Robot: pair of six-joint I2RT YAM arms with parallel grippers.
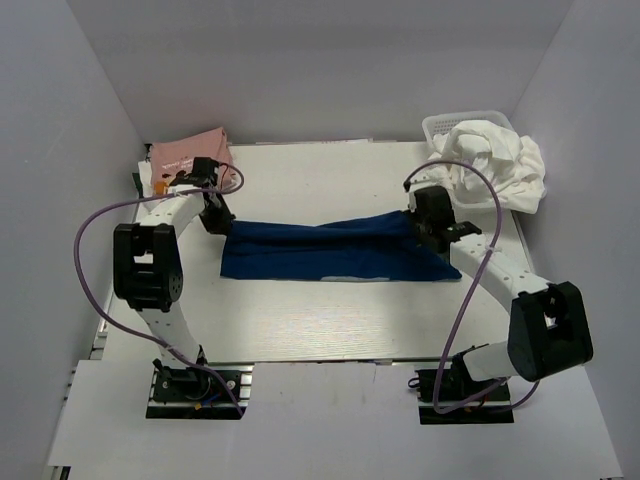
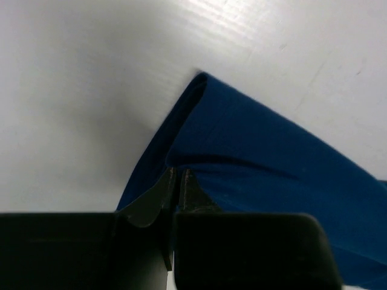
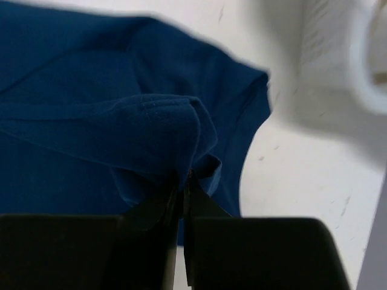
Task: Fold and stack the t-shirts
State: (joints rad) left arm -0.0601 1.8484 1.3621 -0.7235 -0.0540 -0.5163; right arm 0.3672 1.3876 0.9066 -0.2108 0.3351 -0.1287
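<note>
The navy blue t-shirt (image 1: 330, 250) lies stretched across the middle of the table, folded lengthwise. My left gripper (image 1: 222, 222) is shut on its left end; the left wrist view shows my gripper (image 2: 179, 175) pinching the navy cloth (image 2: 272, 163). My right gripper (image 1: 425, 228) is shut on its right end; the right wrist view shows my gripper (image 3: 186, 178) pinching a bunched fold of the navy shirt (image 3: 91, 96). White t-shirts (image 1: 500, 165) are heaped at the back right. The pink t-shirt (image 1: 188, 155) lies at the back left.
A white mesh basket (image 1: 450, 125) stands at the back right under the white heap, blurred in the right wrist view (image 3: 338, 48). White walls enclose the table on three sides. Purple cables loop off both arms.
</note>
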